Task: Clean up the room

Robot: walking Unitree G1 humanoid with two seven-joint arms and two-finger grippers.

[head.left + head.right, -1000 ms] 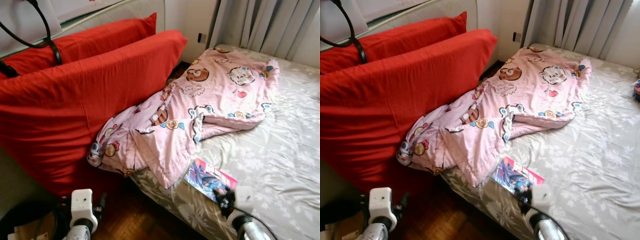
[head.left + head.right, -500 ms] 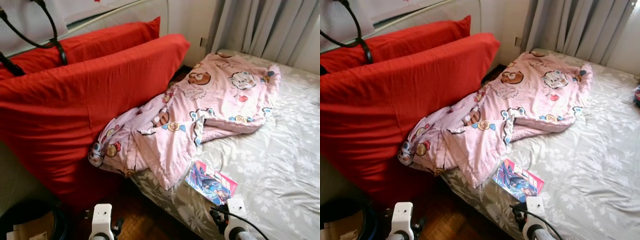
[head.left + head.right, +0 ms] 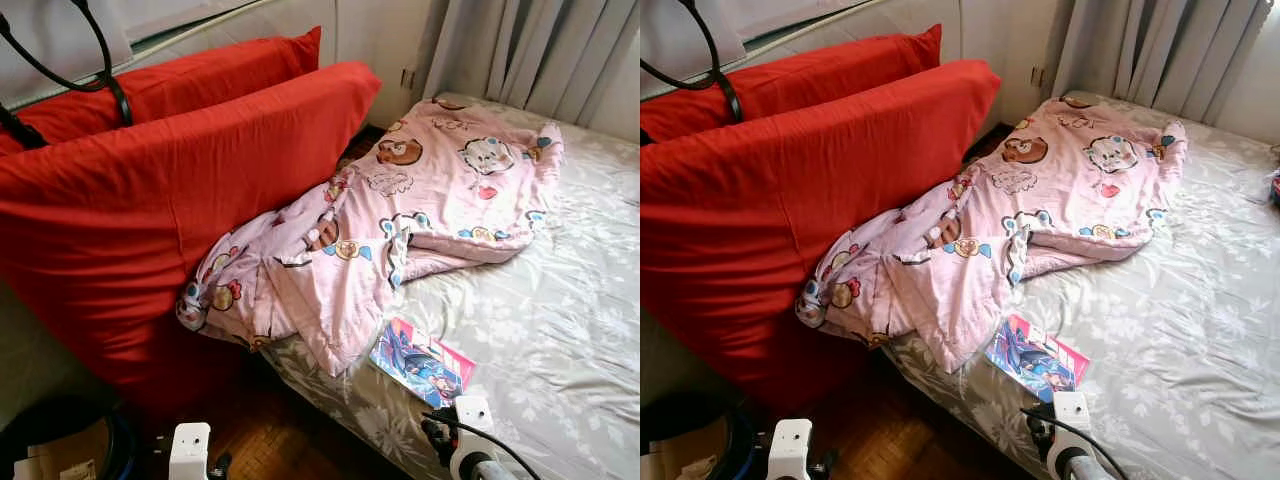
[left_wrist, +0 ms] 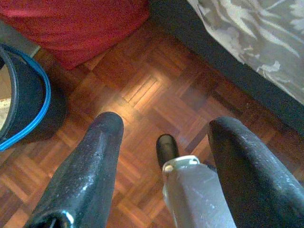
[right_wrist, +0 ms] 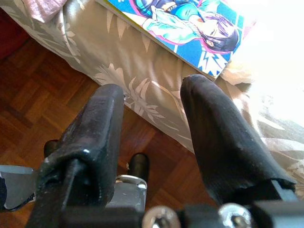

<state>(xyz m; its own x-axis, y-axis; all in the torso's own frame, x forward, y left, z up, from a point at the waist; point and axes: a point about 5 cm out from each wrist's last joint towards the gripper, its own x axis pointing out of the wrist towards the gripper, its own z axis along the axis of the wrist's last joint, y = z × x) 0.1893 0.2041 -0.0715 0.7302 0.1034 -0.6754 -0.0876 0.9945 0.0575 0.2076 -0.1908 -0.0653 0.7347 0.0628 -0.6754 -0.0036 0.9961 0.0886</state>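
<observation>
Head cam, left eye: the bed (image 3: 560, 330) runs from 6 o'clock up toward 1 o'clock, covered in a grey sheet with a pale leaf print. A pink blanket (image 3: 400, 215) with cartoon animals lies crumpled across it, soft and rumpled, its lower end spilling over the bed edge toward 8 o'clock. Two big red cushions (image 3: 170, 190) lean at 9 to 11 o'clock — matte cloth, plump and rectangular. The comic book (image 3: 422, 362), flat and glossy with a bright blue and pink cover, sits on the sheet near the bed edge at about 5 o'clock, just below the blanket's corner. The right gripper's wrist is right under it at the bottom of the frame.

Right eye view is the same scene; the left arm's white wrist block (image 3: 788, 448) is low at 7 o'clock over the floor.

Left wrist: the left gripper (image 4: 164, 142) hangs over dark parquet floor (image 4: 142, 90), jaws apart, nothing between them. There's a dark bin with a blue rim (image 4: 23, 109) off to one side.

Right wrist: the right gripper (image 5: 152, 114) has its jaws apart and empty, aimed at the bed edge with the book's near corner just past the fingertips.

My guess — it's lining up to pick the book off the bed. Next it needs to reach forward and get a jaw under that thin flat cover, which could be fiddly on a soft sheet.
</observation>
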